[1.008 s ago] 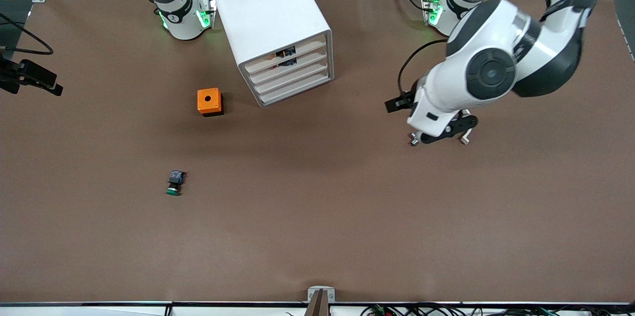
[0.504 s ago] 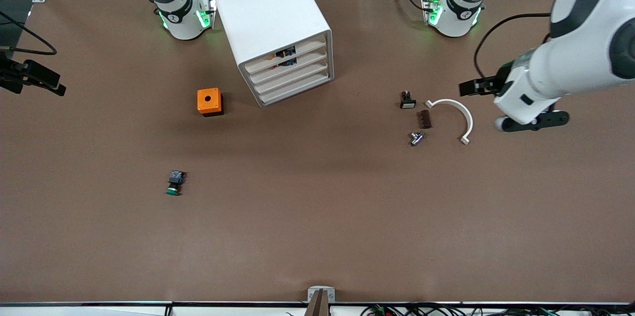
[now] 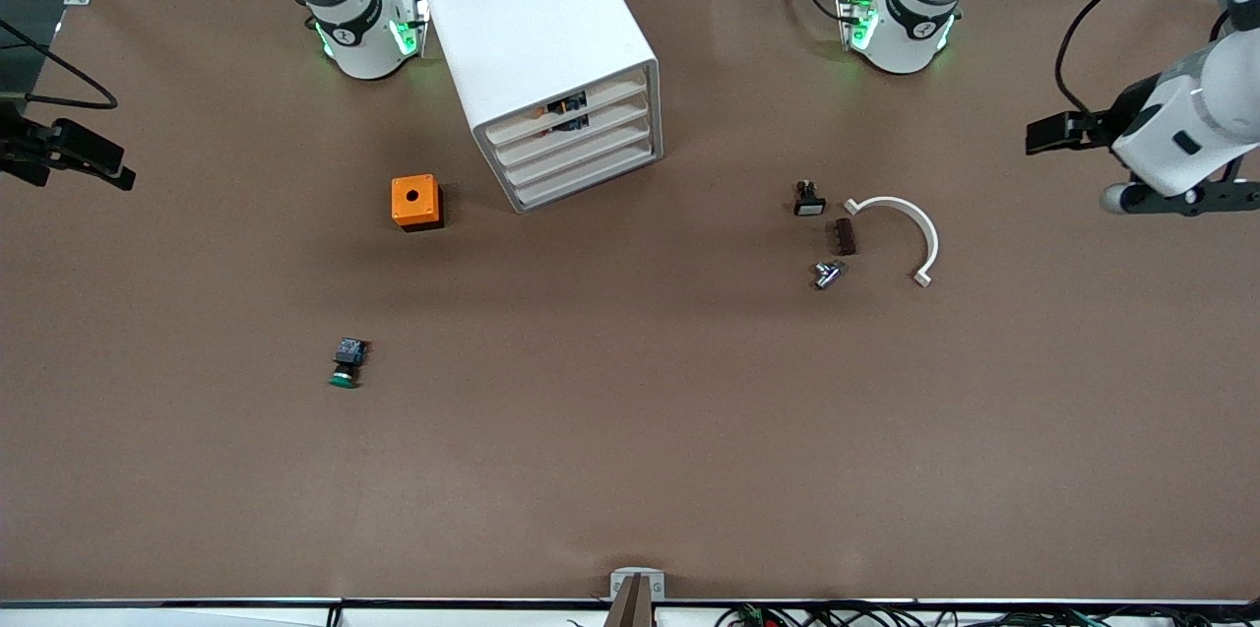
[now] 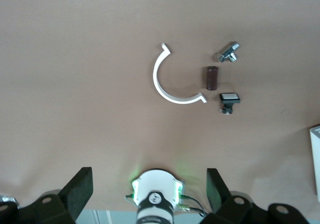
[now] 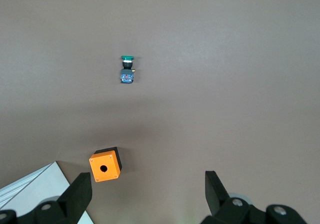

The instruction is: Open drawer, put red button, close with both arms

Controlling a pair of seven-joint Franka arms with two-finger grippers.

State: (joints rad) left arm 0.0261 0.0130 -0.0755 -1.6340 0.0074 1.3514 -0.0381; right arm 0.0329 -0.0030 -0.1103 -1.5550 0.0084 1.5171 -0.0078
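Observation:
The white cabinet (image 3: 532, 17) stands between the two arm bases. All its drawer fronts sit flush, including the second-highest drawer (image 3: 574, 128). Dark parts show through the slots of the upper two fronts. The red button is not in view. My left gripper (image 3: 1176, 202) hangs over the table near the left arm's end; in the left wrist view (image 4: 149, 181) it is open and empty. My right gripper is open and empty in the right wrist view (image 5: 147, 184), high above the orange box (image 5: 105, 165). In the front view only a black part of it shows at the edge.
The orange box with a hole (image 3: 415, 202) sits beside the cabinet. A green-capped button (image 3: 345, 363) lies nearer to the camera. A white arc (image 3: 901, 233), a brown block (image 3: 843, 236), a metal piece (image 3: 827, 274) and a small switch (image 3: 808, 201) lie toward the left arm's end.
My left arm has swung from over the small parts out to its end of the table, uncovering them. The right arm's black part has barely shifted. The drawers look the same.

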